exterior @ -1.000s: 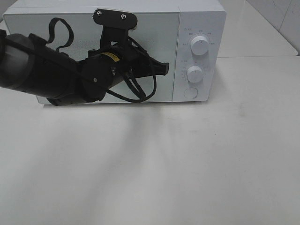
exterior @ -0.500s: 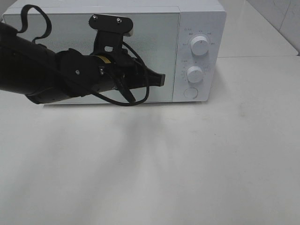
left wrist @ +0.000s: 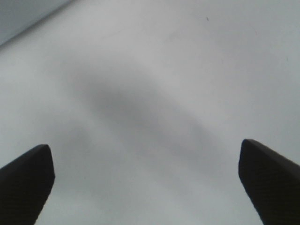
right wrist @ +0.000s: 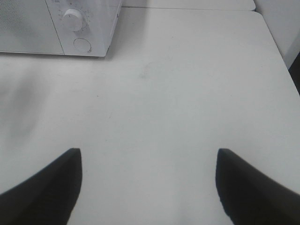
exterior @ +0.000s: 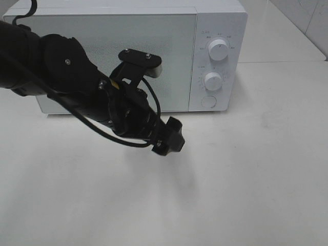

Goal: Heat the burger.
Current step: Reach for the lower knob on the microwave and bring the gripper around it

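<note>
The burger is out of view in every frame. The white microwave (exterior: 218, 20) stands at the back of the table with its door (exterior: 174, 46) shut. My left gripper (exterior: 169, 136) hangs over the table just in front of the door's right part, pointing down and to the right. In the left wrist view the left gripper (left wrist: 145, 147) is open, with only bare table between its fingers. My right gripper (right wrist: 148, 152) is open and empty over the table, off to the right of the microwave (right wrist: 84, 23). It does not show in the exterior view.
The microwave's panel carries an upper knob (exterior: 219, 50), a lower knob (exterior: 213, 80) and a round button (exterior: 208, 101). The white table (exterior: 246, 174) spreads in front and to the right. A tiled wall corner (exterior: 312, 20) is at the back right.
My left arm has pulled away from the microwave door and swung down and right toward the table. Its gripper has gone from shut to open. The right gripper has not moved.
</note>
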